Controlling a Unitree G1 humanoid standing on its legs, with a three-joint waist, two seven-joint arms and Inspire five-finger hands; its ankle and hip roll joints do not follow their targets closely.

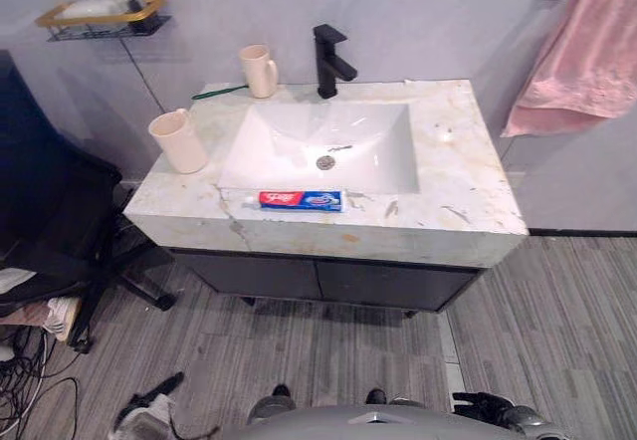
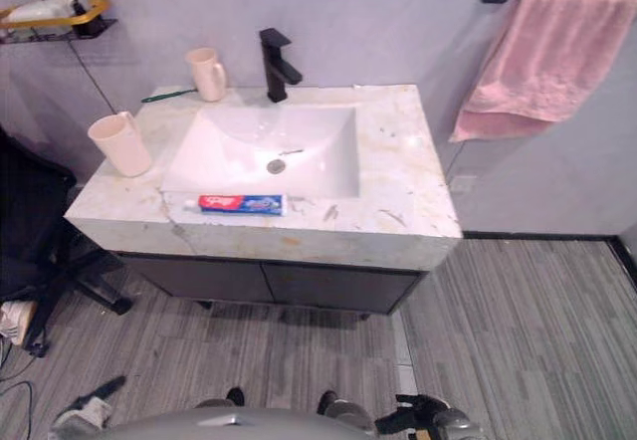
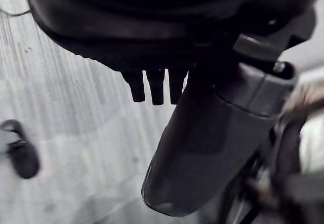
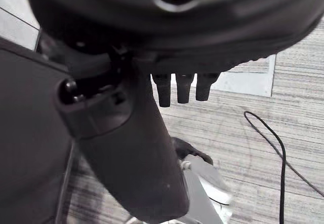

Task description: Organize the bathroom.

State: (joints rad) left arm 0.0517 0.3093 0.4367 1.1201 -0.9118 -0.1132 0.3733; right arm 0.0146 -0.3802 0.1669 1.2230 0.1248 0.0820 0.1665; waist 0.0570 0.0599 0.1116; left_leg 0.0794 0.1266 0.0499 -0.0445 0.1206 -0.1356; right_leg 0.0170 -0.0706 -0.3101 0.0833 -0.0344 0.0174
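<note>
Marble vanity (image 1: 468, 176), untidied.
Toothpaste (image 1: 300, 200) left lying at front edge, toothbrush (image 1: 219, 91) beside rear cup (image 1: 259, 70); nothing stowed. Left hand (image 3: 202, 143) and right hand (image 4: 136, 158) hung low, fingers relaxed, nothing held.

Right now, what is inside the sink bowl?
The sink holds nothing loose; only its metal drain shows at the bottom. The toothpaste lies outside it, on the counter's front edge. What is down the drain cannot be seen.

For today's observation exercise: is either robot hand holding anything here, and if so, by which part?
Nothing is held. The left robot hand and right robot hand both hang with straight fingers over the floor.
</note>
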